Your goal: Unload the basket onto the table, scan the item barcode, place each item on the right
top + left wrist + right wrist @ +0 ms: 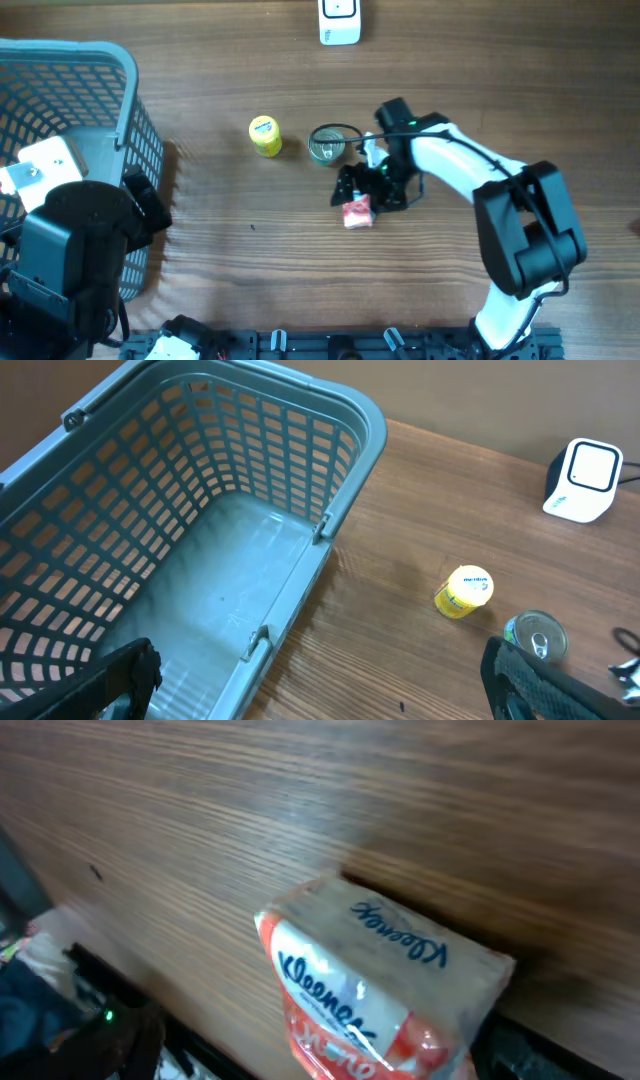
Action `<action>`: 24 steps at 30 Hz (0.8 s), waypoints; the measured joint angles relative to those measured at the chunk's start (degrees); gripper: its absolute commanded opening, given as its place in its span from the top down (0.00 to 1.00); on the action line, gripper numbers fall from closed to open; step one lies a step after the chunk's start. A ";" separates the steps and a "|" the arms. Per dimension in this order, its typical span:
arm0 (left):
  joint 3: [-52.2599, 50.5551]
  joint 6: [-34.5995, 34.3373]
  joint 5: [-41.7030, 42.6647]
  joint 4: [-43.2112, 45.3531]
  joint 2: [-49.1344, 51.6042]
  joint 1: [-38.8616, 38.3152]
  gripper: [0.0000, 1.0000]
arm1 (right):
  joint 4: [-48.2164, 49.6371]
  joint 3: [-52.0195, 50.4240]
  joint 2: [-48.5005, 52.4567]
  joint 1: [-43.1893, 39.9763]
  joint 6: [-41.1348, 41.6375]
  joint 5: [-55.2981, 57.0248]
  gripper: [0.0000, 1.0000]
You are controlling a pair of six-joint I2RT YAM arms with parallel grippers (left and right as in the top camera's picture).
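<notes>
Right wrist view, closest in: the Kleenex tissue pack lies on the wooden table, red-and-white end toward the lens. It sits between the spread fingers of the right gripper, whose jaws stand wide apart. The left finger is clear of the pack; whether the right one touches it I cannot tell. From the left wrist, the left gripper hangs over the grey-blue basket with its jaws fully apart and nothing between them. Beyond the basket's rim stands a small yellow tub, then a tin can just beside it. Farthest off, at the table's back edge, is the white scanner, well apart from the pack.
</notes>
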 measured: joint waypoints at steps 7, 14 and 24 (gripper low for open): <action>0.00 0.00 0.00 0.00 0.00 0.00 0.00 | 0.37 1.18 -1.25 10.62 9.11 16.04 0.01; 0.00 0.00 0.02 0.00 0.00 0.00 0.00 | -0.76 0.94 -1.16 12.76 13.31 26.58 0.30; 0.00 0.00 0.02 0.00 0.00 0.00 0.00 | -2.03 0.48 -1.11 12.66 1.81 32.02 0.52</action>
